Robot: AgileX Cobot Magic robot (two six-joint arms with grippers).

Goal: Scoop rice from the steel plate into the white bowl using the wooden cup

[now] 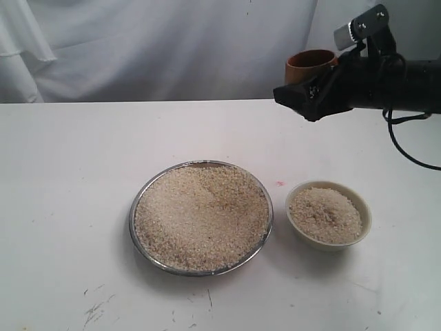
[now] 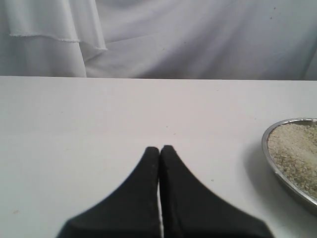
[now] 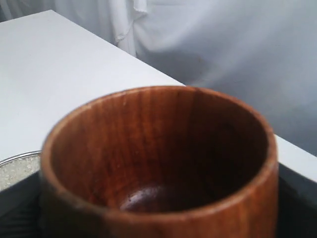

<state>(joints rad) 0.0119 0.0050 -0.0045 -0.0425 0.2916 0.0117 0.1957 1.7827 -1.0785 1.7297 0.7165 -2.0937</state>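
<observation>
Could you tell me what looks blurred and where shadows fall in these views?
Right wrist view: the wooden cup looks blurred up close. Left wrist view: the left gripper softens toward its base; the steel plate casts a faint shadow. Exterior view: even light, soft shadow around the white bowl.

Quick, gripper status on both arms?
Left gripper: closed, jaws together, holding nothing.
Right gripper: closed on the wooden cup, no rice visible inside.
</observation>
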